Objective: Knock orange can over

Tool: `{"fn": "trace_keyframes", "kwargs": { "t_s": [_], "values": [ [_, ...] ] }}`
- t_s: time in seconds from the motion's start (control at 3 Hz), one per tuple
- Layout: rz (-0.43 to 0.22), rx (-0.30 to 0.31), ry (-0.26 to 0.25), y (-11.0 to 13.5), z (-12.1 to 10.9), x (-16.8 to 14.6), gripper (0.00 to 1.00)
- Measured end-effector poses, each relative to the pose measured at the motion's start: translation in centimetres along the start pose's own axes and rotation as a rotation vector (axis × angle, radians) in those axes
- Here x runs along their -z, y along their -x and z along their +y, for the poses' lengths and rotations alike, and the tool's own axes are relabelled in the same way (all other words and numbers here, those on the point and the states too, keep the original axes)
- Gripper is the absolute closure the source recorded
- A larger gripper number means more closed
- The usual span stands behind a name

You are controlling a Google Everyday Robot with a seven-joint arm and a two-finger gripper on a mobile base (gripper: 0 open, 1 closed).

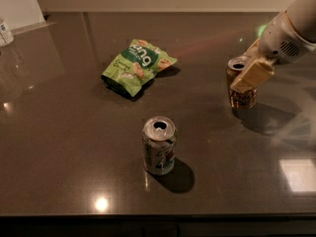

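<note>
Now, my tool [247, 69]: at the upper part of the orange can [243, 98], on its right side; open or closed, I cannot tell.
Can's place: right of the surface [74, 132].
Can's long axis: vertical, silver top up.
Others: white-and-green can [159, 152] upright near the front, green snack bag [138, 64] behind it.

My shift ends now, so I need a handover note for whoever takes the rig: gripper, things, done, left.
Gripper: on the table's right side, at the top of the orange can.
Orange can: upright.
Done: gripper is at the can.
Left: tip it over.
The white-and-green can stands front centre and the green snack bag lies behind it; leave both.
</note>
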State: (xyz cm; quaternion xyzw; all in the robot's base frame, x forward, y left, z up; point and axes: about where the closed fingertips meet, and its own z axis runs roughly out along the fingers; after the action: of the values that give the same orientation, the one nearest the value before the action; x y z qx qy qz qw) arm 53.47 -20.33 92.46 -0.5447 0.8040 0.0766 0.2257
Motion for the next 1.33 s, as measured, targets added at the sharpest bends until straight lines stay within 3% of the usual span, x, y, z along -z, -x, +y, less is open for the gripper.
{"fn": "trace_keyframes", "kwargs": {
  "t_s": [0.33,0.67,1.0,1.33],
  "values": [
    [0.167,0.057,-0.014,-0.4,0.4,0.3,1.0],
    [0.278,0.102,-0.013,-0.8,0.4,0.3,1.0],
    [0.351,0.139,0.006,-1.0,0.2,-0.5,0.84],
    [0.413,0.181,0.038,-1.1,-0.1,-1.9,0.61]
  ]
}}
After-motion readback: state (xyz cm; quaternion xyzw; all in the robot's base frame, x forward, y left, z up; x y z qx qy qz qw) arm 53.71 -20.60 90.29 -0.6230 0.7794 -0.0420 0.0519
